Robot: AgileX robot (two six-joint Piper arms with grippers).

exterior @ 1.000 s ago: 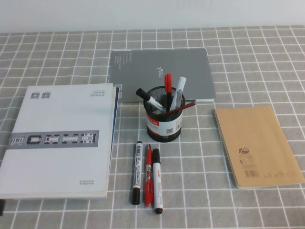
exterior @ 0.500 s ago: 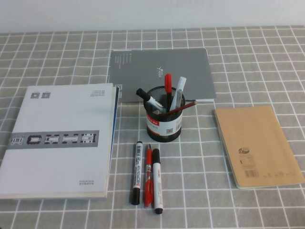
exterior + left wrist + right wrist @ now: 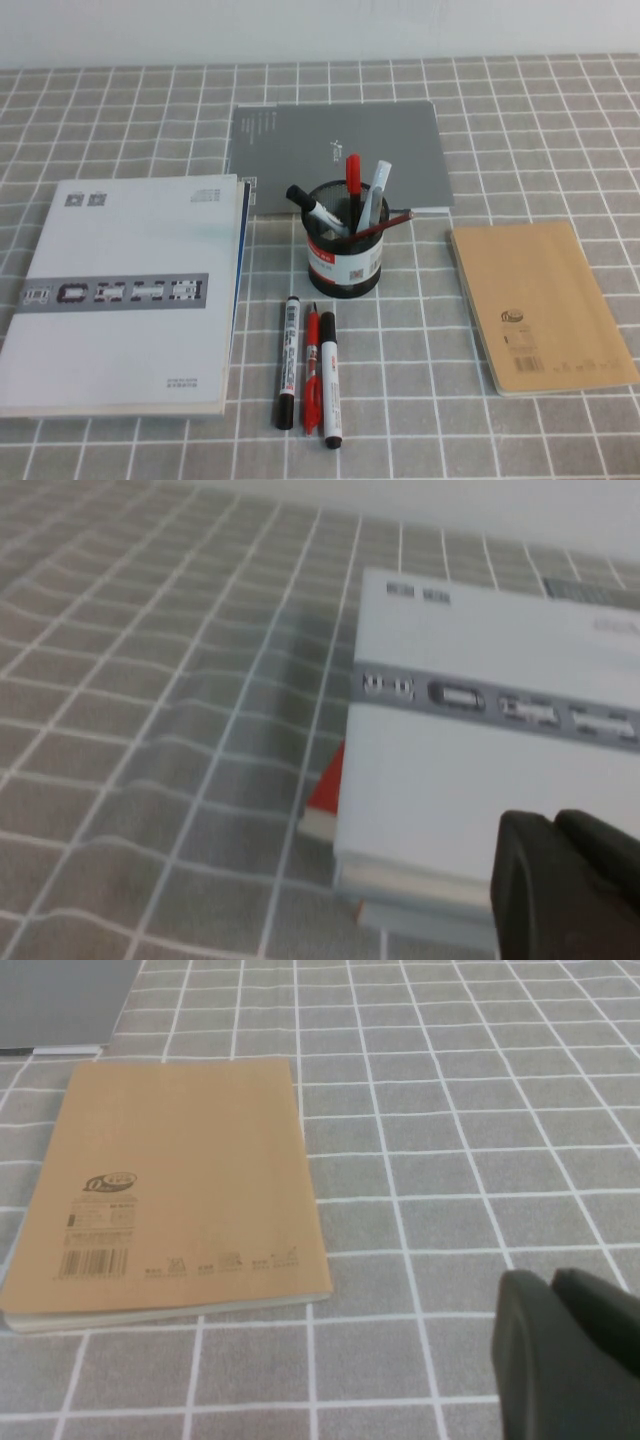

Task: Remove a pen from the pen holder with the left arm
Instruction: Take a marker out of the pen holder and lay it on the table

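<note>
Edge-cropped: left end effector [image 3: 553,828], right end effector [image 3: 548,1285] (white book [image 3: 470,770] lettering blurred)

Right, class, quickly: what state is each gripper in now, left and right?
Left gripper: closed, empty, near the white book.
Right gripper: closed, empty; it hangs near the brown notebook.

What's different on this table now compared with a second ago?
Hardly anything. A dark sliver at the lower left edge, likely the left arm, has gone from the high view. The left gripper, shut, is by the corner of the white book; the right gripper is above the cloth near the brown notebook. The pen holder, its pens and the three loose pens stayed put.
</note>
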